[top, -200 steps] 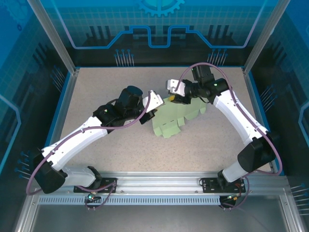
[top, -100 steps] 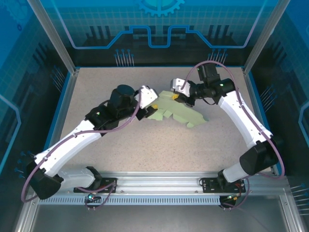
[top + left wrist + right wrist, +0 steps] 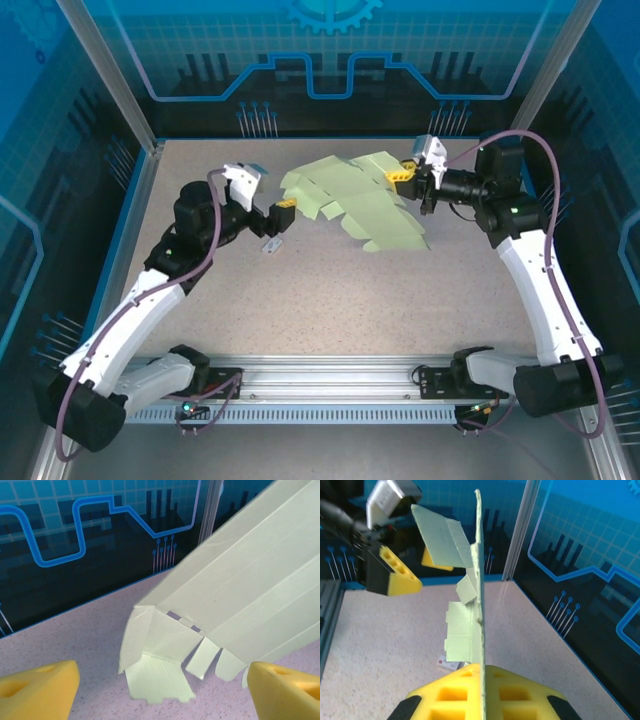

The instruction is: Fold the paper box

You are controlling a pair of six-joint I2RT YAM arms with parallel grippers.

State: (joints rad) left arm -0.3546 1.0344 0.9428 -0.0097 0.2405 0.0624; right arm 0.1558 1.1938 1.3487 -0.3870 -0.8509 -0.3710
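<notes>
Top external: right pincer (image 3: 406, 173) pressed together on paper box (image 3: 365, 205) edge, card still a flat sheet. Left pincer (image 3: 272, 190) spread wide, near sheet's opp. end.

The left arm rises from its base at 7 o'clock toward 11 o'clock, elbow bent, with the wrist turned so the left tool (image 3: 280, 210) points to 3 o'clock. Its yellow fingers (image 3: 37, 687) stand wide apart, holding nothing. The right arm climbs from 5 o'clock to 1 o'clock, the forearm bending back toward 9 o'clock. The right tool (image 3: 403, 173) is clamped on an edge of the paper box (image 3: 360, 200).
</notes>
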